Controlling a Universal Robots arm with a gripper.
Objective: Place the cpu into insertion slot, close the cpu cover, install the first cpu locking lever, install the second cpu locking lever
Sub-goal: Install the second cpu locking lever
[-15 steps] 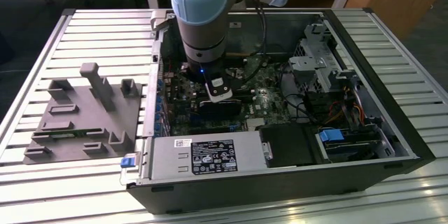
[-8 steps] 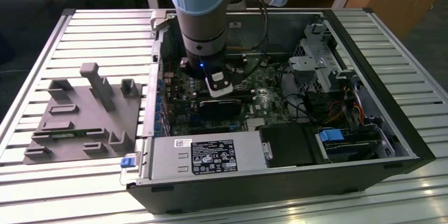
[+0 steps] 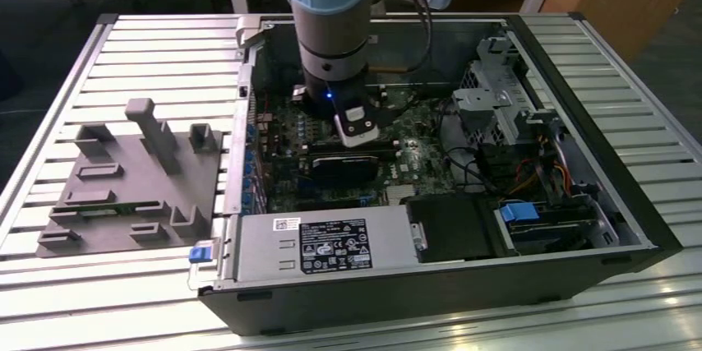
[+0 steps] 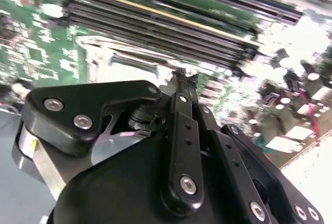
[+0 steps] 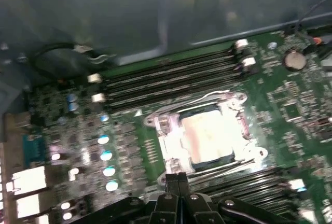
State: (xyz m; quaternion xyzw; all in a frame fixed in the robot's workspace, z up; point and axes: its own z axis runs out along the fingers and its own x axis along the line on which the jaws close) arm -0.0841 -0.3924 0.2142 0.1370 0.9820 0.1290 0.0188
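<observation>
Pincer (fingers together) just above cpu, green motherboard around.

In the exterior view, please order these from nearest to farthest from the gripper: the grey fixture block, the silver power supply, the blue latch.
From the gripper:
1. silver power supply, in the case's front part.
2. blue latch, at the case's front corner, on the exterior view's left.
3. grey fixture block, outside the case, further left.

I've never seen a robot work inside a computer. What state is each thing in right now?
Computer case: lying on its side, side panel off.
Gripper: fingers shut together, holding nothing, poised just beside the socket.
Processor socket: chip's pale metal top showing, metal frame around it.
Memory slots: all without modules.
Grey holder block: outside the case, untouched.
</observation>
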